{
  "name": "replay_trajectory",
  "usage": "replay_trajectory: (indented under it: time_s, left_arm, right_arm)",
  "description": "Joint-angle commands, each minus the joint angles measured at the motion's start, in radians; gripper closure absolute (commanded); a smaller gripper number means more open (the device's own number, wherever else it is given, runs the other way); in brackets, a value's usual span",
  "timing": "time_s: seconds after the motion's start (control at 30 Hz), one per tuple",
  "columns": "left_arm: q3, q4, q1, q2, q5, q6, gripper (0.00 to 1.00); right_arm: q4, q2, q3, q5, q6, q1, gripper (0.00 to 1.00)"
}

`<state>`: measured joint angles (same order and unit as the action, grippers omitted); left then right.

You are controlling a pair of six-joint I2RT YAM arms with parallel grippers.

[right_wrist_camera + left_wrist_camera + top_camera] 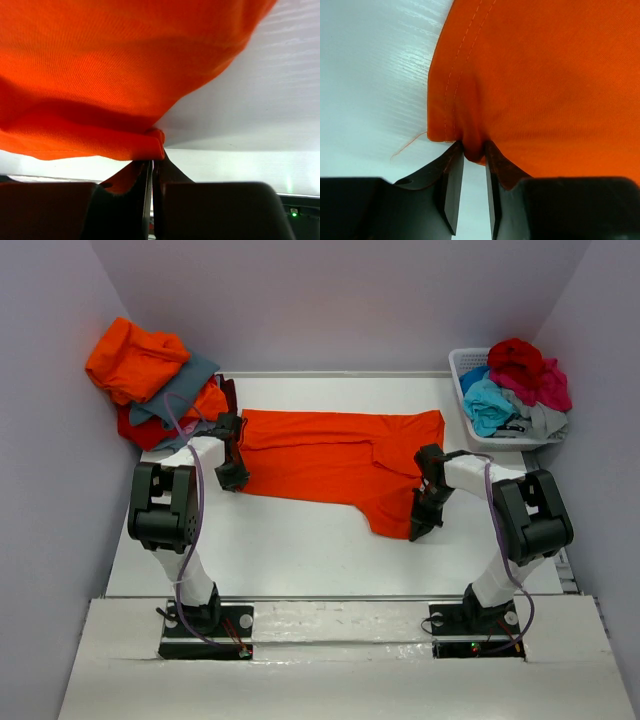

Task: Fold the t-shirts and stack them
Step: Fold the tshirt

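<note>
left gripper [474, 150] pinches the hemmed near corner of a bright orange cloth t-shirt [340, 455]; right gripper [152, 162] clamped tight on its near edge at the other end. shirt lies partly folded mid-table. step, judged: another fold. next: lift both ends together, carry away from the bases, even tension. white ribbed tabletop [300, 560], pale lilac walls [330, 300] close round

partly folded t-shirt [340, 465] lies in the middle of the table [300, 560]; t-shirt pile [155, 380] at far-left corner; basket [458, 362] far right, more t-shirts [515, 385] in it; left gripper [232, 480] at the shirt's left edge; right gripper [418, 530] at its near-right corner.
</note>
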<state>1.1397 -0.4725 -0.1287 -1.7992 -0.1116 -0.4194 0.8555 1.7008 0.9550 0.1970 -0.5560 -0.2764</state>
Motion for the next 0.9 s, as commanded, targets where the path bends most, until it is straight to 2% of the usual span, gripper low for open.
replay_trajectory:
  time_s: [0.0, 0.07, 0.1, 0.23, 0.57, 0.87]
  left_arm:
    - [0.005, -0.025, 0.008, -0.003, -0.019, 0.014, 0.68]
    - [0.003, -0.025, 0.008, -0.002, -0.017, 0.014, 0.73]
    - [0.005, -0.026, 0.008, 0.000, -0.020, 0.013, 0.80]
    - [0.002, -0.028, 0.008, 0.018, -0.033, 0.008, 0.94]
    - [0.025, -0.054, -0.002, 0.047, -0.095, 0.008, 0.94]
    - [0.118, -0.104, -0.031, 0.061, -0.187, 0.013, 0.94]
  right_arm:
    - [-0.047, -0.038, 0.044, -0.065, -0.004, -0.007, 0.93]
    - [-0.029, -0.049, 0.059, -0.068, -0.001, -0.007, 0.93]
    - [-0.021, -0.053, 0.065, -0.070, 0.001, -0.017, 0.93]
    - [0.011, -0.069, 0.088, -0.077, 0.011, -0.017, 0.93]
    - [0.137, -0.133, 0.228, -0.113, 0.033, -0.017, 0.93]
    - [0.172, -0.135, 0.306, -0.145, 0.034, -0.017, 0.93]
